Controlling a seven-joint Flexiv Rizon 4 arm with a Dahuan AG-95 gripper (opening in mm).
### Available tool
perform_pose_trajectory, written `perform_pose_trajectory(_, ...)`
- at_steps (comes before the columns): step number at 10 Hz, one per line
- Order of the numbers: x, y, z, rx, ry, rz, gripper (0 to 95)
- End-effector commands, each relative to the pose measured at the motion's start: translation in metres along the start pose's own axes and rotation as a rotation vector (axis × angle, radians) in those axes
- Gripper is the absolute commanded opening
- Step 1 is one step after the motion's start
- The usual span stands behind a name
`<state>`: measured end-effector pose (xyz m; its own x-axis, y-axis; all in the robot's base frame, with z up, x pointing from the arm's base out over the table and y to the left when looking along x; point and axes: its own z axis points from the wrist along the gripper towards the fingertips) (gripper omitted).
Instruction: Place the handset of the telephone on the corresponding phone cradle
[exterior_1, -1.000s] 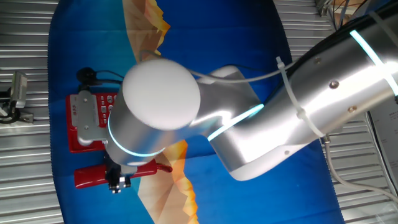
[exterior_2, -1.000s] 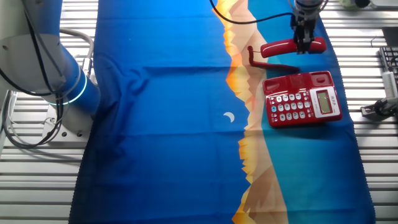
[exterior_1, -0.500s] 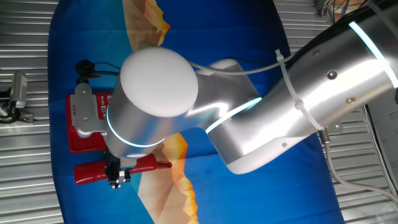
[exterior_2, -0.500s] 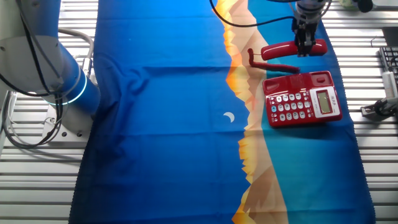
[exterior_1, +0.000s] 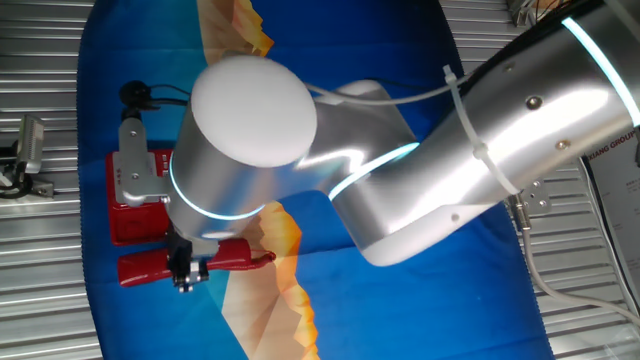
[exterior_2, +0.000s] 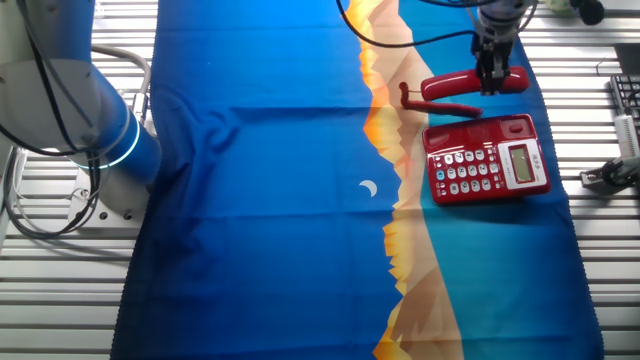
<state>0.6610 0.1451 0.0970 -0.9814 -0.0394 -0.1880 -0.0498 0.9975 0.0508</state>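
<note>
Tool (exterior_2: 490, 80) clamping the handset (exterior_2: 472, 82) mid-bar, hovering beside the phone cradle (exterior_2: 478, 129); lining up parallel and lowering slowly, minding the cord.

The handset (exterior_2: 472, 83) in the dark gripper (exterior_2: 489, 80) is glossy red, and its cord (exterior_2: 404, 94) is the same red. Just below the gripper in the other fixed view, the telephone (exterior_2: 487, 160) is also red, with white round buttons and a grey-green screen. Under both lies a cloth (exterior_2: 280, 190) of bright blue that darkens to navy far from the gripper, crossed by a jagged orange and tan band and marked with a small white crescent. The arm (exterior_1: 420, 170) is brushed silver with a glowing cyan ring and a white cap.
</note>
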Motion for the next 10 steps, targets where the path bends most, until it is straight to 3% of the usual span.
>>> perform_pose_trajectory(1,0.000,-0.004,-0.002,-0.006,0.003,-0.003,0.0)
perform_pose_trajectory(10,-0.001,-0.023,-0.001,0.005,0.007,-0.032,0.0)
